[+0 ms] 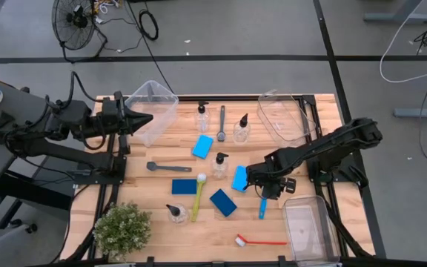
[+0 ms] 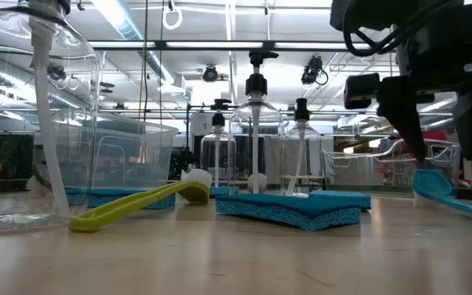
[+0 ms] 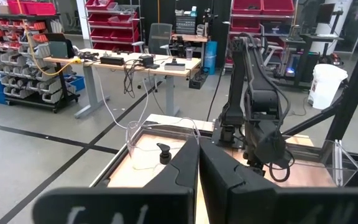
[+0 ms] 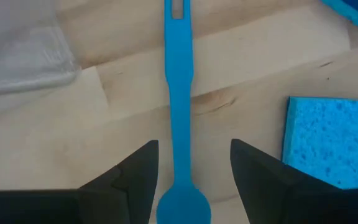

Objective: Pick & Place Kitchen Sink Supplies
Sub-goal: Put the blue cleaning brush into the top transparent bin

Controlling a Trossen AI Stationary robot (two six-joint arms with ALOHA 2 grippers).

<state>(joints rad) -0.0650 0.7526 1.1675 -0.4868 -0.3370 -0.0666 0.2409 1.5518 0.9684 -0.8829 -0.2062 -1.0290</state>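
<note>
Over the right half of the table, I have the right gripper (image 1: 266, 194) poised above the blue brush (image 4: 178, 118), its jaws standing apart with nothing held. Through the right wrist camera I see the brush's slim handle running straight down the gap between the two dark fingers (image 4: 128, 180), its round end lying between their tips and touching neither. A blue sponge (image 4: 329, 140) lies just beside the brush, outside one finger, and the corner of a clear bin (image 4: 23, 53) shows on the other side. From above, the brush (image 1: 262, 208) lies on the wood between that sponge (image 1: 239, 178) and the clear bin (image 1: 308, 228) at the table's right edge. My left gripper (image 1: 141, 119) waits at the table's left rear edge by another clear bin (image 1: 154, 110), its fingers (image 3: 185, 168) pressed together on nothing.
</note>
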